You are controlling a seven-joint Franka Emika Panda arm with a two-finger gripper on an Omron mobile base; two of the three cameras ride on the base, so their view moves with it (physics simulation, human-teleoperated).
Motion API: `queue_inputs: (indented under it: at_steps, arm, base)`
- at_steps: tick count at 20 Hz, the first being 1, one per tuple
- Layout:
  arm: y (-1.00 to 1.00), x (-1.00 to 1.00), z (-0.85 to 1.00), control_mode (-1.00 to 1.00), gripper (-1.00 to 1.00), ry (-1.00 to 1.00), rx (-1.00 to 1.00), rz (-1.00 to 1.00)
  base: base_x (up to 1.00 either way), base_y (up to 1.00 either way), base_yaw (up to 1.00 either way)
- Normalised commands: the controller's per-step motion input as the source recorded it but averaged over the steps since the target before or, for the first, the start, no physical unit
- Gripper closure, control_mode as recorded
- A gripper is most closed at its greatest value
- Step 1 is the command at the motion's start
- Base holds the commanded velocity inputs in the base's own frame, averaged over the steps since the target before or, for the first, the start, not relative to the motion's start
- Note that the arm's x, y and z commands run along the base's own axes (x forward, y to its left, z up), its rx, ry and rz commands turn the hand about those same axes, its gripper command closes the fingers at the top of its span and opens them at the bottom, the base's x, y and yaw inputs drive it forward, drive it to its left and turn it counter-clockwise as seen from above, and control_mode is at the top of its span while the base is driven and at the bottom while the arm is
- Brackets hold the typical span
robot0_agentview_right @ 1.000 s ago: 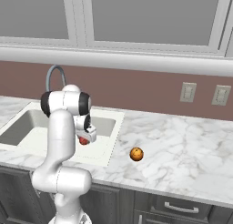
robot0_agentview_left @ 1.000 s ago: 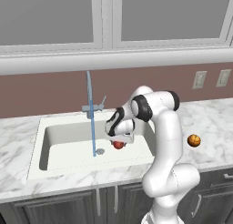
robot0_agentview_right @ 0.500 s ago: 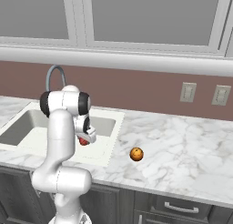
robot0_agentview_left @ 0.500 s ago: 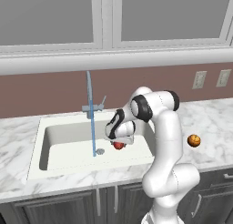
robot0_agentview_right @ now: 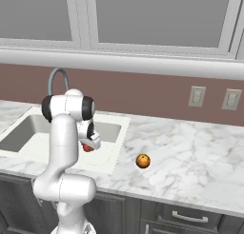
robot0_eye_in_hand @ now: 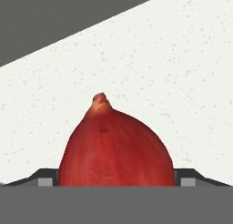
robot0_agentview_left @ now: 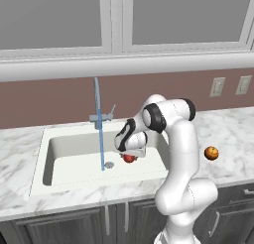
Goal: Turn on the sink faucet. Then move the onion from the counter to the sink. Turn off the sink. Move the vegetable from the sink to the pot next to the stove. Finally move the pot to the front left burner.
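onion [robot0_eye_in_hand: 116, 148] low in sink [robot0_agentview_left: 74, 146], right of water stream, between jaws of gripper [robot0_agentview_left: 130, 155]. jaws look wide, tips at onion's flanks; contact unclear, probably loose. risk: onion rolls toward drain once free. faucet [robot0_agentview_left: 97, 101] running; arm lifting out could clip spout. orange ball [robot0_agentview_left: 211, 152] on counter [robot0_agentview_left: 233, 134] is a decoy.

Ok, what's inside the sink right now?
In the sink: the red onion between the gripper fingers, a stream of water from the faucet and the drain. The arm covers the basin's right end.
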Motion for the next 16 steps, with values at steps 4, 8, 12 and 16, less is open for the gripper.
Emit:
queue_inputs:
  at_steps: [4,8,12,16]
  arm:
    - [0.00,-0.12,0.15,-1.00,-1.00,-0.02,0.00,0.00]
    - [0.00,-0.19,0.26,-1.00,-1.00,-0.01,0.00,0.00]
    - [0.00,-0.14,0.39,-1.00,-1.00,0.00,0.00,0.00]
    - [0.00,-0.26,0.43,-1.00,-1.00,0.00,0.00,0.00]
  base:
    - [0.00,0.00,0.00]
    - [0.00,0.00,0.00]
    - [0.00,0.00,0.00]
    - [0.00,0.00,0.00]
